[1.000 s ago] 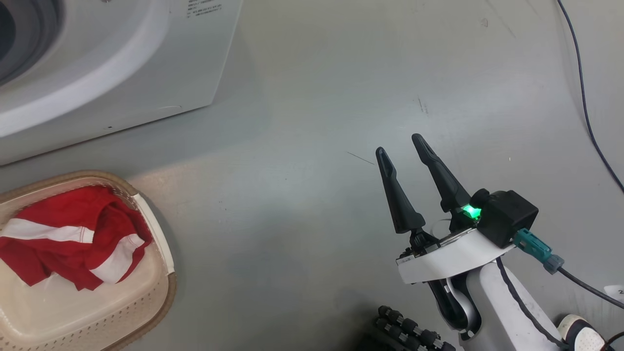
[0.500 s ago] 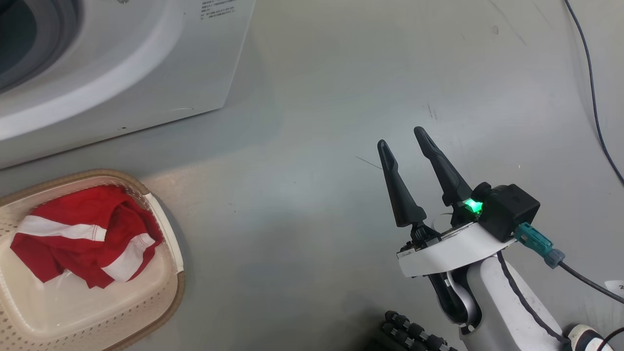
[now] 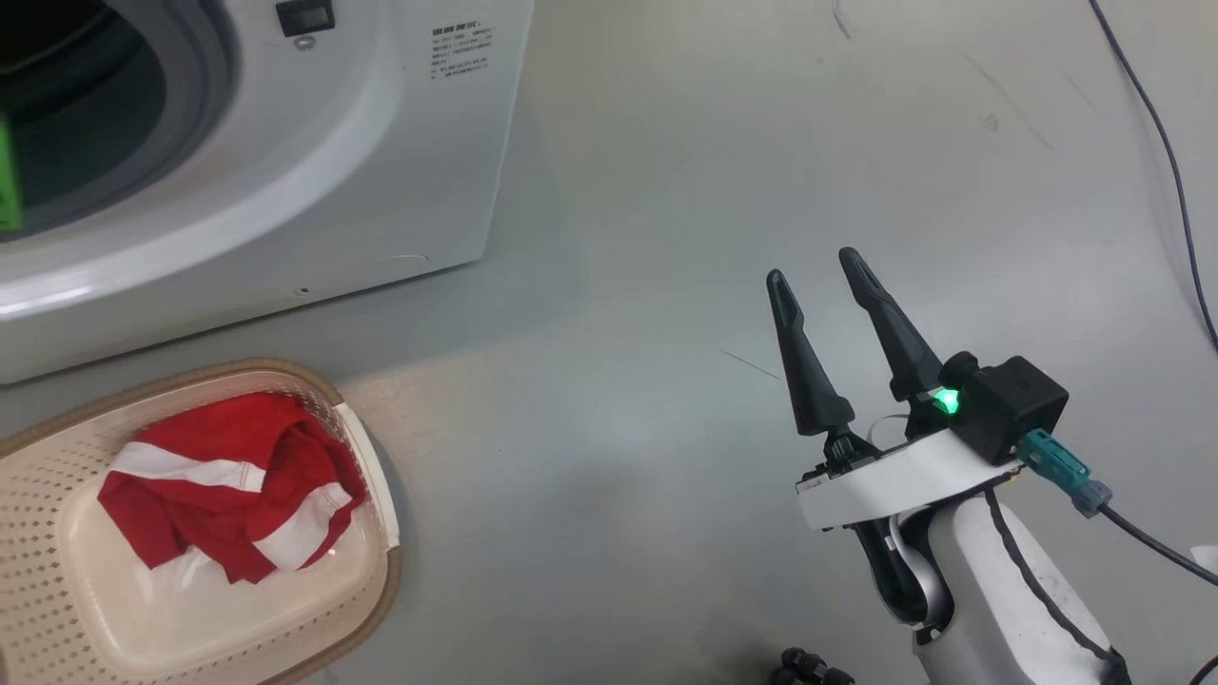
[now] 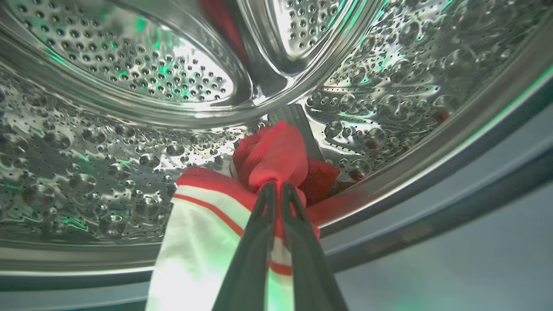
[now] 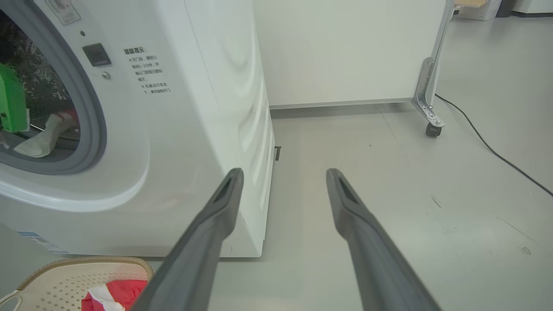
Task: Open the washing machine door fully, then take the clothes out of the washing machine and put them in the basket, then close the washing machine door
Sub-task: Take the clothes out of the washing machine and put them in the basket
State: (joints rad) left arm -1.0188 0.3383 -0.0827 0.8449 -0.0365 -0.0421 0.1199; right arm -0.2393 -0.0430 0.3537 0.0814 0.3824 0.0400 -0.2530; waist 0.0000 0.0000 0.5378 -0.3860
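— One red garment (image 3: 285,461) lies in the basket (image 3: 57,590) on the floor (image 3: 618,428), just before the washing machine (image 3: 381,143). And the right tool (image 3: 811,264)?
— Spread and empty above bare floor. Farther in, the left tool (image 4: 278,186) pinches a red-and-white garment (image 4: 276,151) low in the drum (image 4: 129,65).
— How to lift it?
— I'd draw it out slowly, clearing the grey rubber ring (image 5: 97,129), so the hanging white end doesn't snag.

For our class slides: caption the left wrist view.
Left hand shut on red-and-white clothes inside the washing machine drum.
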